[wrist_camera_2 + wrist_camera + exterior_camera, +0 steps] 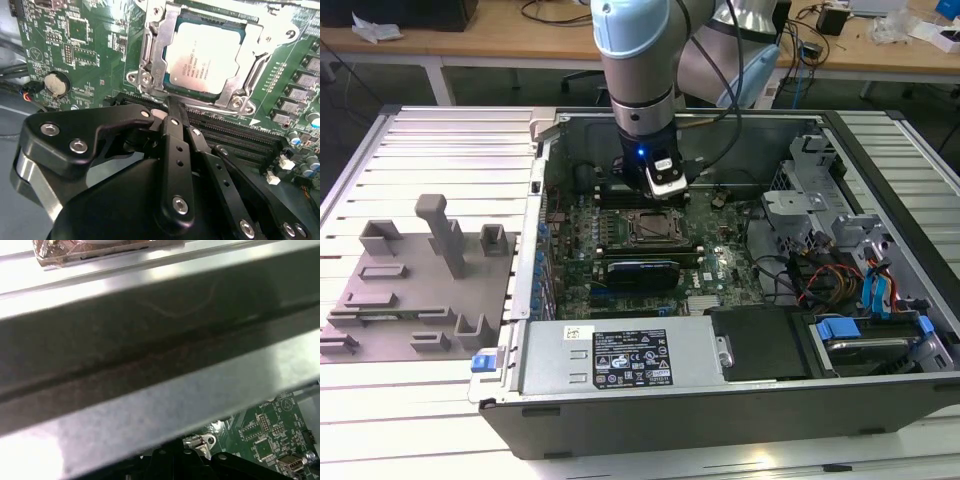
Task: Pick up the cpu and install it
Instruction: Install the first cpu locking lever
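One cpu (202, 59) sits socketed just beyond the closed, empty end effector (172, 107).

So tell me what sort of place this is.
Probably a robotics lab or test bench: an open grey desktop computer case lies on a ribbed metal table, grey plastic fixture blocks beside it, cluttered wooden desks behind.

Second wrist view. The cpu (205, 57) lies seated in its metal socket frame (152, 55) at 12 o'clock; black fingers (175, 135), closed together and empty, occupy 6 o'clock; a coin cell (56, 84) sits at 9 o'clock on the green motherboard (85, 30).
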Robot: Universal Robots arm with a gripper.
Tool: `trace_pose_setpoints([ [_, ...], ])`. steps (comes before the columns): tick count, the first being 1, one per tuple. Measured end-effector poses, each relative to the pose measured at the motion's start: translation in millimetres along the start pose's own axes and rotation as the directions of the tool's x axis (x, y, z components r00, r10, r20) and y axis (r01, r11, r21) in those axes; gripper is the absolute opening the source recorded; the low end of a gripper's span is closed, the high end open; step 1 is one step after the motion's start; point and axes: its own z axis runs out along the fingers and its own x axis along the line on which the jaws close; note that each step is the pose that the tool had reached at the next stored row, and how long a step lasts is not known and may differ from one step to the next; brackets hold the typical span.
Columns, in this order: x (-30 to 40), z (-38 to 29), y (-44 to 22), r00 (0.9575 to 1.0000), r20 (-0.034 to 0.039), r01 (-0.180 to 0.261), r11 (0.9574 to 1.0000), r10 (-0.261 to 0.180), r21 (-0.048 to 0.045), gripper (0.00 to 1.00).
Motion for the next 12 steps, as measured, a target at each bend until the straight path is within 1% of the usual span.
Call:
trace_pose_setpoints([
  [2,0.2,1.1,-0.3,1.0000,0.0055,0.000,1.0000,0.000,0.0011,0.11],
  [5,0.5,3.5,-0.5,0.9999,0.0132,-0.001,1.0000,0.001,-0.0018,0.11],
  [7,0.6,3.8,-0.6,0.9999,0.0150,-0.002,1.0000,0.002,-0.0015,0.11],
  [12,0.6,3.9,-0.6,0.9999,0.0152,-0.002,1.0000,0.002,-0.0020,0.11],
])
